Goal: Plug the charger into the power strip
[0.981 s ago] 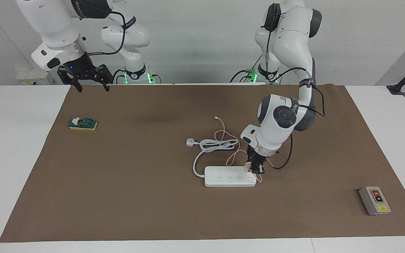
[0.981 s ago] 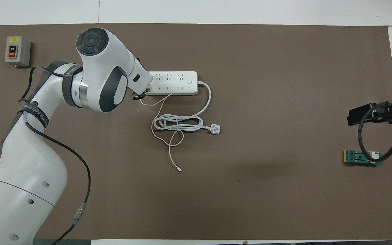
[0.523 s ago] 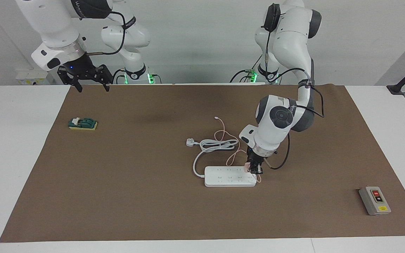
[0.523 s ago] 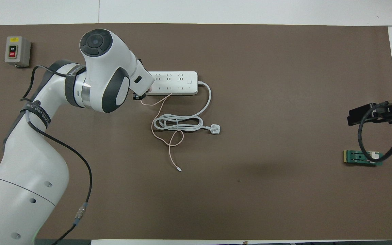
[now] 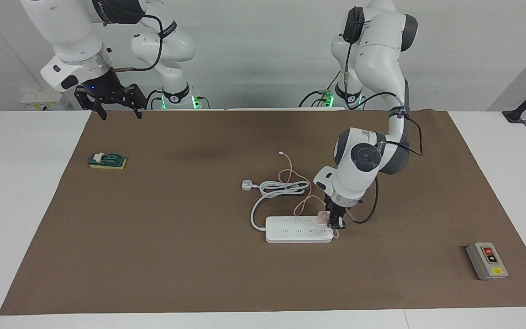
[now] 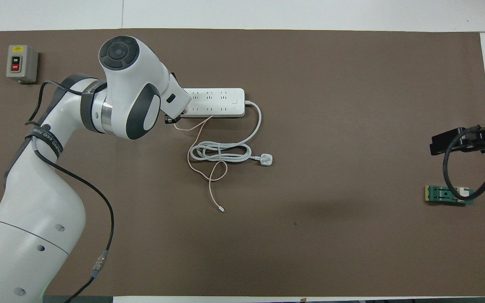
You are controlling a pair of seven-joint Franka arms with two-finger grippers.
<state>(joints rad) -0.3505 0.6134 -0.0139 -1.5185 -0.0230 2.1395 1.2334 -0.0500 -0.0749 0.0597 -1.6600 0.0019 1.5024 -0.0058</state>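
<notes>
- The table [image 5: 25,192] carries a brown mat [image 5: 176,237].
- The power strip [image 5: 297,230] lies mid-mat, its white cord coiled nearer the robots.
- The left pincer [image 5: 336,223] is down at the strip's end toward the left arm; whether it grips, I cannot tell.
- The right pincer [image 5: 118,112] waits, spread wide, over the mat's edge.
- The charger [image 5: 322,218] sits on the strip just beside the left pincer.
</notes>
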